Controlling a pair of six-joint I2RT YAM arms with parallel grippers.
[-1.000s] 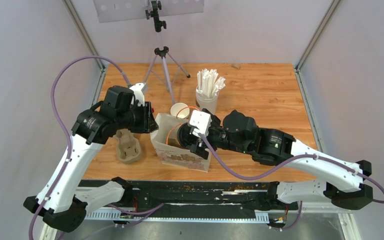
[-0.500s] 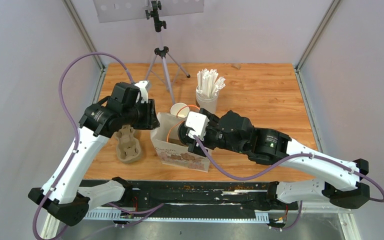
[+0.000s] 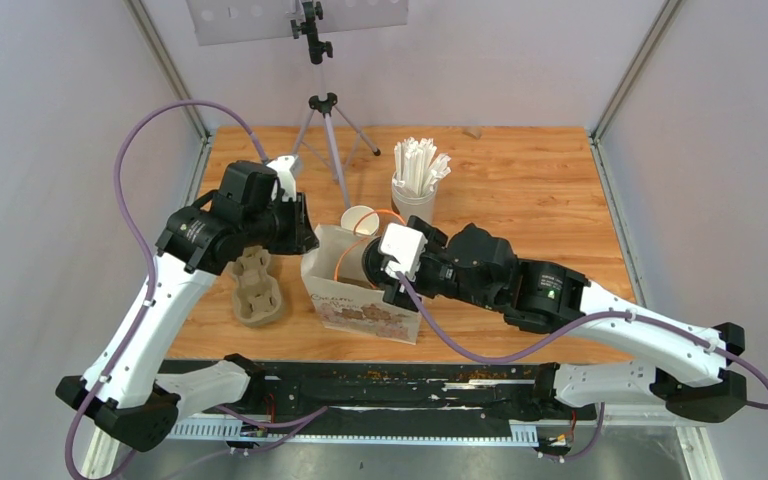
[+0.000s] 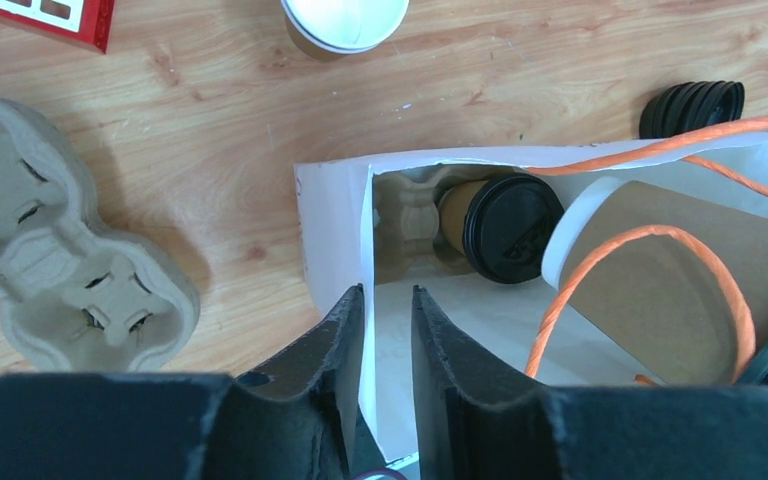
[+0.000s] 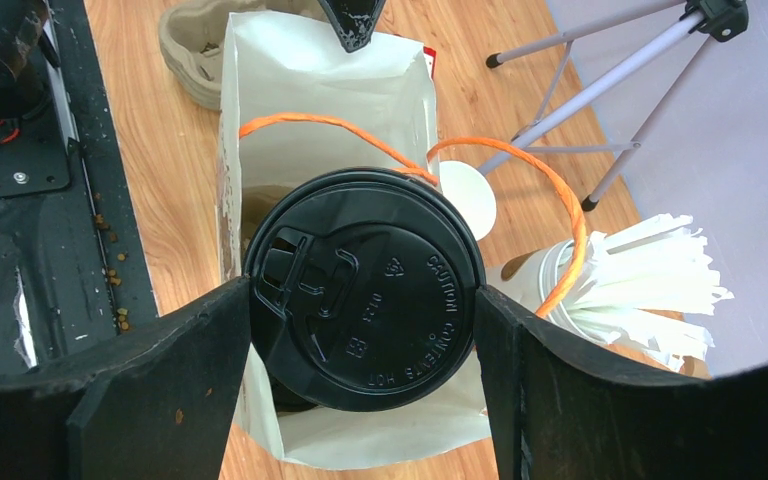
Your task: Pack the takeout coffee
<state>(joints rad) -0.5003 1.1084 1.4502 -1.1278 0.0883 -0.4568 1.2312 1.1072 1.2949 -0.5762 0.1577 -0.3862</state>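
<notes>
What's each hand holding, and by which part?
The right hand holds a lidded coffee cup by its sides near the lid. The left hand straddles the paper bag wall; whether it grips cannot be told.

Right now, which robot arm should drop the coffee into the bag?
The right arm: the right gripper holds the lidded cup over the open bag. The left gripper only straddles the bag's edge and carries no cup.
</notes>
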